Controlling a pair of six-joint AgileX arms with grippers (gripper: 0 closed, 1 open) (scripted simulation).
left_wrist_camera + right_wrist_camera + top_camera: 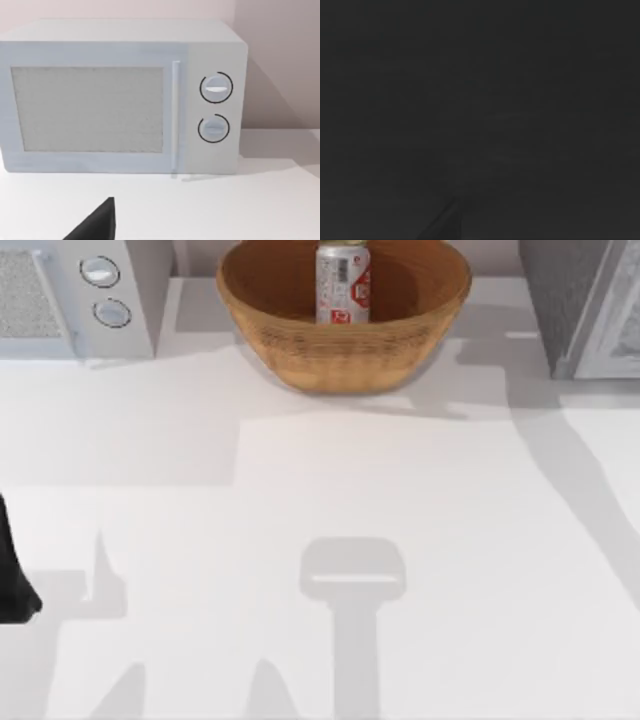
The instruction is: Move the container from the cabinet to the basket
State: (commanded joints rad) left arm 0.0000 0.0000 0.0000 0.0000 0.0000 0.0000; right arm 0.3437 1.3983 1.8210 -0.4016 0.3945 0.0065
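The container (pixel 343 282), a silver can with red-and-white marks, stands upright inside the basket (pixel 300 345), a round brown-orange wicker bowl at the back middle of the table. At the back right stands the grey cabinet (pixel 565 300), its paler door panel (pixel 622 325) swung outward. My left arm (pixel 12 575) sits parked at the table's left edge, far from the basket. A dark part of my left gripper (pixel 95 227) shows in the left wrist view, facing the appliance. The right wrist view is dark.
A white appliance (pixel 60 300) with two round knobs (pixel 100 272) stands at the back left, beside the basket; the same white appliance (pixel 120 95) faces the left wrist camera. The white tabletop (pixel 330 540) stretches in front of the basket.
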